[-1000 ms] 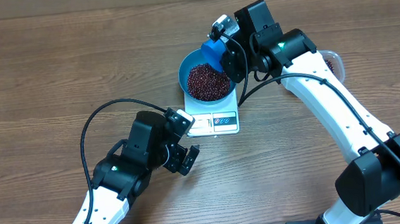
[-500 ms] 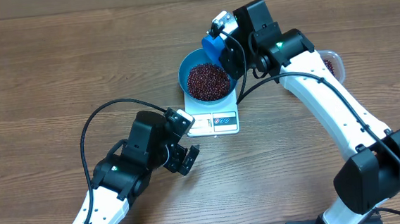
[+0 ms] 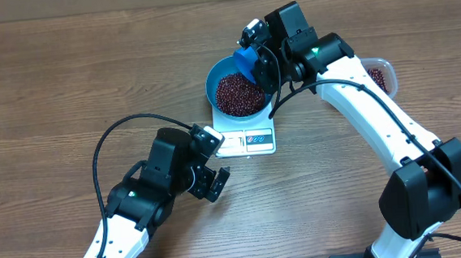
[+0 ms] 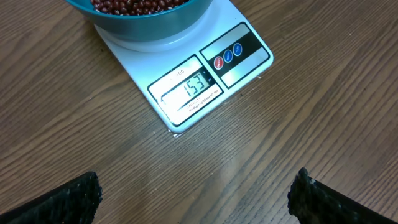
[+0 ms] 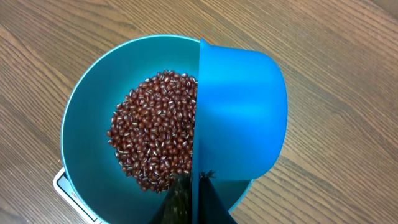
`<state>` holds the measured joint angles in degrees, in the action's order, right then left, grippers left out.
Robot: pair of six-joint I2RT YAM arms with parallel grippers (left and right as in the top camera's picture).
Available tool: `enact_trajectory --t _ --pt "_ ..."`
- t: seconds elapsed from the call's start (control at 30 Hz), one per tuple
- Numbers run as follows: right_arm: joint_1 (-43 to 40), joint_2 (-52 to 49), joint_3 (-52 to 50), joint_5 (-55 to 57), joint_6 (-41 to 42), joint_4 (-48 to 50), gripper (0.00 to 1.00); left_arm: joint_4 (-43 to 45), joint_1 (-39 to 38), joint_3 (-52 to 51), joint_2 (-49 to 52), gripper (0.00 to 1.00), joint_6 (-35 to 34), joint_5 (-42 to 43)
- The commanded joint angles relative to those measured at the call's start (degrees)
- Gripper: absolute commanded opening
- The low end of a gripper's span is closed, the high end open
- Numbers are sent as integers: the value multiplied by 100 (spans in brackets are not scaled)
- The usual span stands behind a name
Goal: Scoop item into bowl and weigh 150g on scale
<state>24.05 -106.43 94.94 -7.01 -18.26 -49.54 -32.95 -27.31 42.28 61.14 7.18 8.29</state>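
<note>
Centre frame, our right fingers (image 5: pixel 186 202) pinch a blue scoop (image 5: pixel 239 118), tipped to pour over the bowl (image 5: pixel 87 124) of beans (image 5: pixel 152 140) on the scale (image 4: pixel 205 74). Lower left, our left fingers (image 3: pixel 215 182) hang spread, likely to read its display (image 4: pixel 189 87).

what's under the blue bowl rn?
The white scale; only its front strip with display and buttons shows. The bowl covers the rest of its platform, so nothing else beneath can be checked.

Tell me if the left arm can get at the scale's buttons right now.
Probably yes: the open left claw hovers just short of the scale, bare table between, and the buttons are uncovered.
</note>
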Motion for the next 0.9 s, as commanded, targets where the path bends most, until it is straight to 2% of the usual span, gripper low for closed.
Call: enact_trajectory --t 0.0,0.67,0.87 --pt "0 -13 87 57 -15 76 4 15 -9 -20 28 100 -98 -39" --pt "168 -136 -87 66 -13 33 4 15 -9 -20 28 99 -98 -37" --pt "184 -203 -87 459 28 -26 4 15 -9 -20 28 100 -98 -39"
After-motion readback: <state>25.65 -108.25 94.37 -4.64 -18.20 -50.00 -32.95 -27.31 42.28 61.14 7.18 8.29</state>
